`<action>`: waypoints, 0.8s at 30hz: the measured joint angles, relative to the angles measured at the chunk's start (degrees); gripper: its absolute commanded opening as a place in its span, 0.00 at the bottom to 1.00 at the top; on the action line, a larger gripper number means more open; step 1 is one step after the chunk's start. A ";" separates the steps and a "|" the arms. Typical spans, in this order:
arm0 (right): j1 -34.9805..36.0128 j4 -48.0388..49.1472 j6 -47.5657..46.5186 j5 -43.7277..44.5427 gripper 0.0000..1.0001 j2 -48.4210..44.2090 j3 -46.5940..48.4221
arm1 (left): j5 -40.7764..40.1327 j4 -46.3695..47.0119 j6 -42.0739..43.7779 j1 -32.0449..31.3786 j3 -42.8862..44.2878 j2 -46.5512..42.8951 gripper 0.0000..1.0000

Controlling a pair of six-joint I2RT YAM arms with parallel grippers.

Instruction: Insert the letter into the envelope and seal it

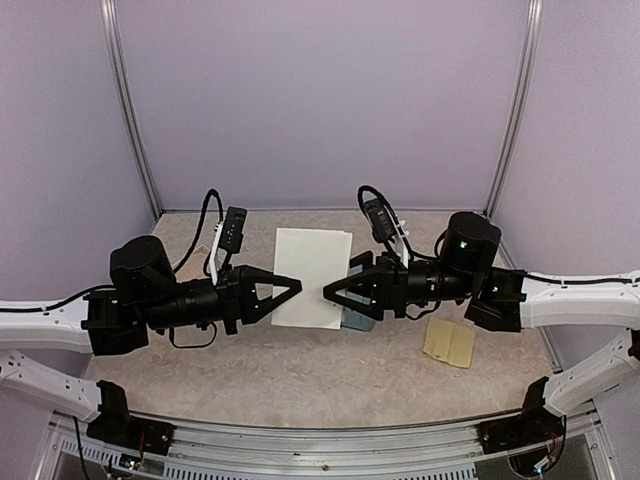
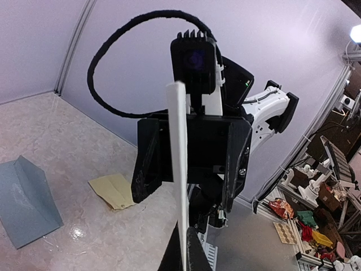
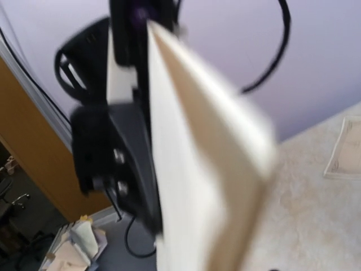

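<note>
Left jaws are clamped shut on the left edge of the letter [image 1: 312,270], holding it flat up off the counter [image 1: 300,370], dead center in the top view. Right jaws are spread apart either side of its right edge, not pinching. The envelope [image 1: 356,320] lies on the counter right under the right jaws.

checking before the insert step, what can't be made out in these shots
envelope: top view, mostly hidden under the right tool; flap unreadable there.
letter: right wrist view, motion-blurred, and it covers that tool's fingertips.
sticker sheet: right wrist view, cut off by the right edge.
</note>
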 measured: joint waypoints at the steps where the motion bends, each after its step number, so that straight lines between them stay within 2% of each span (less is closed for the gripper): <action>1: 0.00 0.26 -0.07 0.04 0.49 0.22 0.46 | 0.33 0.07 -0.04 0.00 0.00 0.20 0.00; 3: 0.00 0.83 -0.04 0.17 0.34 0.76 1.33 | 0.87 0.15 -0.11 0.00 0.00 0.52 0.00; 6: 0.00 1.60 -0.09 0.35 0.04 1.46 2.23 | 1.27 0.17 -0.15 0.00 0.00 0.79 0.00; 7: 0.00 2.03 0.31 0.46 0.00 1.64 2.27 | 1.25 0.20 -0.15 0.00 0.00 0.83 0.00; 8: 0.00 2.16 0.04 0.59 0.00 1.73 2.32 | 1.25 0.22 -0.15 0.00 0.00 0.87 0.04; 12: -0.33 0.68 0.31 2.95 0.00 1.81 2.51 | 0.02 0.24 -0.02 0.00 0.00 1.49 0.40; 14: -1.01 -1.64 0.20 5.35 0.00 1.60 2.69 | -0.70 0.24 0.11 0.07 0.00 2.32 0.49; 18: -5.16 -9.60 0.28 12.24 0.00 -0.24 2.69 | -2.14 0.57 -0.24 1.86 0.13 7.08 0.53; 24: -11.28 -20.55 0.15 21.79 0.00 -4.55 0.37 | -3.19 0.02 -1.42 6.08 4.83 21.73 0.48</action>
